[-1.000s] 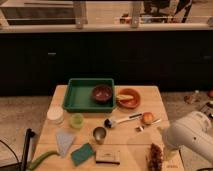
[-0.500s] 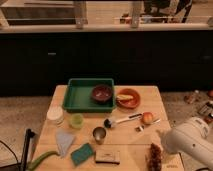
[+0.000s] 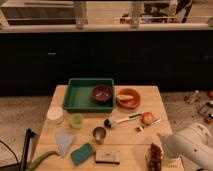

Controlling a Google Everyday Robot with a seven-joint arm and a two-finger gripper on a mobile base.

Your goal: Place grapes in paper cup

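Observation:
The grapes (image 3: 155, 155), a dark reddish knobbly bunch, lie at the front right edge of the wooden table (image 3: 150, 90). My gripper (image 3: 163, 140) is at the tip of the white arm (image 3: 192, 144), which comes in from the lower right. It sits just above and to the right of the grapes. A white paper cup (image 3: 55, 115) stands at the table's left side, far from the gripper.
A green tray (image 3: 80, 97) holds a dark red bowl (image 3: 102, 93). Also on the table are an orange bowl (image 3: 127, 98), a brush (image 3: 122, 120), a round orange-red fruit (image 3: 147, 117), a metal cup (image 3: 99, 134), a small green cup (image 3: 76, 120), a green sponge (image 3: 82, 153) and a light tan flat box (image 3: 107, 157).
The white arm has sunk lower at the right front corner, toward the grapes. The things on the table have not moved.

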